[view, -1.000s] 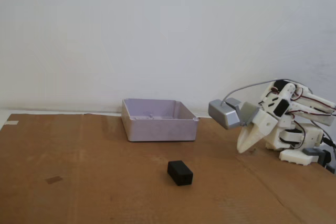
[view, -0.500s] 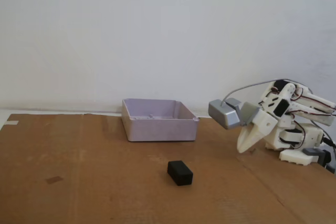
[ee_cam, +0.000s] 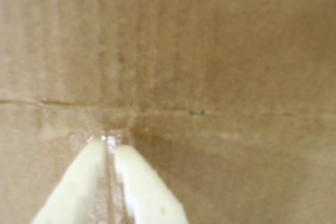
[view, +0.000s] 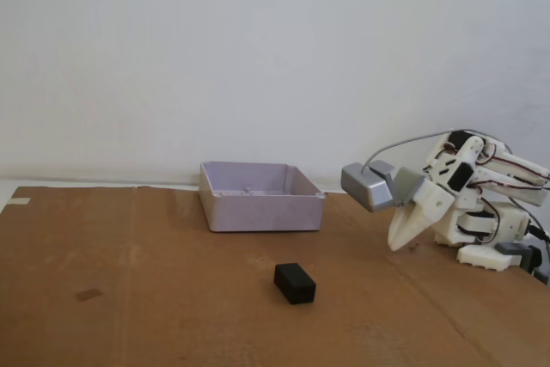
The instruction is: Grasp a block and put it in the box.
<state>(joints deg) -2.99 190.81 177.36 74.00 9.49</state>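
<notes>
A small black block (view: 295,283) lies on the brown cardboard near the middle front in the fixed view. Behind it stands the pale lavender box (view: 259,197), with nothing showing above its walls from this angle. My cream gripper (view: 396,245) hangs folded close to the arm's base at the right, tips pointing down just above the cardboard, well right of the block. In the wrist view the gripper (ee_cam: 109,143) is shut with nothing between its fingers, over a crease in the cardboard. Block and box are out of the wrist view.
The arm's white base (view: 494,238) sits at the right edge, with a grey camera housing (view: 368,185) on the wrist. A small dark mark (view: 88,295) is on the cardboard at the left. A white wall stands behind.
</notes>
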